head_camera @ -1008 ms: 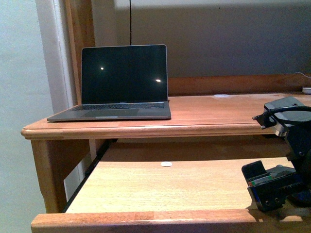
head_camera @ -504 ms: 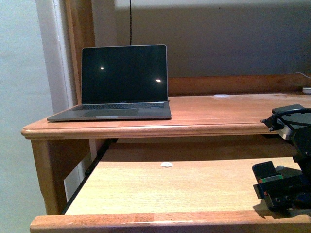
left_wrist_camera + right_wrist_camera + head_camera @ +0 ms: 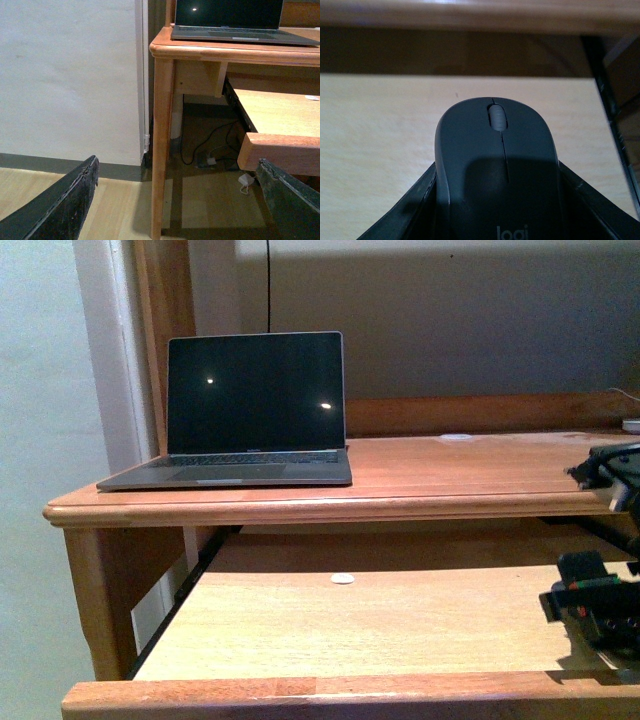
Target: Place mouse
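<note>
A dark grey mouse (image 3: 497, 165) with a scroll wheel fills the right wrist view, clamped between the two black fingers (image 3: 395, 220) of my right gripper (image 3: 497, 210), which is shut on it above the light wooden pull-out shelf (image 3: 380, 140). In the front view that gripper (image 3: 600, 610) sits at the far right edge over the shelf (image 3: 400, 625); the mouse itself is hidden there. My left gripper (image 3: 180, 200) is open, its dark fingers (image 3: 60, 205) spread wide with only floor between them, low beside the desk leg (image 3: 162, 150).
A laptop (image 3: 240, 410) stands open on the desk top (image 3: 450, 475) at the left. A tiny white disc (image 3: 343, 578) lies on the shelf. Cables and a white plug (image 3: 245, 181) lie on the floor under the desk. A white wall (image 3: 70, 75) stands left of the desk.
My right gripper has slid a little further to the right along the shelf, at the right edge of the front view. The laptop and white disc have not moved.
</note>
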You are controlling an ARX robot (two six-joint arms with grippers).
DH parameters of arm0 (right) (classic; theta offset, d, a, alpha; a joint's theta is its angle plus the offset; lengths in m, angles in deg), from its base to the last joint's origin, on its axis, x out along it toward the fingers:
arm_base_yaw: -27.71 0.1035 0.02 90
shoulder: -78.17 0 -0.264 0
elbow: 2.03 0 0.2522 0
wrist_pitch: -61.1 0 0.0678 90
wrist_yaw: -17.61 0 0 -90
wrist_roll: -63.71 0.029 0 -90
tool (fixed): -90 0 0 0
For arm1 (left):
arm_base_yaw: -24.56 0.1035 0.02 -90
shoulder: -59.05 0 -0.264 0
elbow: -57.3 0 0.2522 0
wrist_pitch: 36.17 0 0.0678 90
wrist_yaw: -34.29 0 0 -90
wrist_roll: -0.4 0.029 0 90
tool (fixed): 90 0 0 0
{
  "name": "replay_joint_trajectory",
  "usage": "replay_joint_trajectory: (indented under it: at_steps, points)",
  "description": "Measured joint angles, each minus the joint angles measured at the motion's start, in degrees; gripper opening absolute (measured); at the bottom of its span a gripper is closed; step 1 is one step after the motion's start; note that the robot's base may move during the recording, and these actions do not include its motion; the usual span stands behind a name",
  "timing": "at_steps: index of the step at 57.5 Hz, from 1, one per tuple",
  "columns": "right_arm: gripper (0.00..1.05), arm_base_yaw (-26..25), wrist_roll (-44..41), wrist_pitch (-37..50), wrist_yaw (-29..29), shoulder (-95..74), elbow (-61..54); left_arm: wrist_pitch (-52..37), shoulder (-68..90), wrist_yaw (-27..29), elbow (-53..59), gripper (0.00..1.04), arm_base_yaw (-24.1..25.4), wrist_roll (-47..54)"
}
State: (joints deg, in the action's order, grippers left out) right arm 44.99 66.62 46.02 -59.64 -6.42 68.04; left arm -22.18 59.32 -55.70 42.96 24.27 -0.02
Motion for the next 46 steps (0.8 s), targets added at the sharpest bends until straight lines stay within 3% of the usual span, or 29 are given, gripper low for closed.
replay_joint_trajectory:
  at_steps: [17, 46]
  points:
    - [0.56, 3.21, 0.35, -4.17, 2.58, -0.46, 13.46, 0.00, 0.00, 0.00, 0.00, 0.97, 0.00, -0.02]
    - [0.56, 10.34, -2.49, -6.43, 12.24, -24.70, 41.90, 0.00, 0.00, 0.00, 0.00, 0.97, 0.00, -0.02]
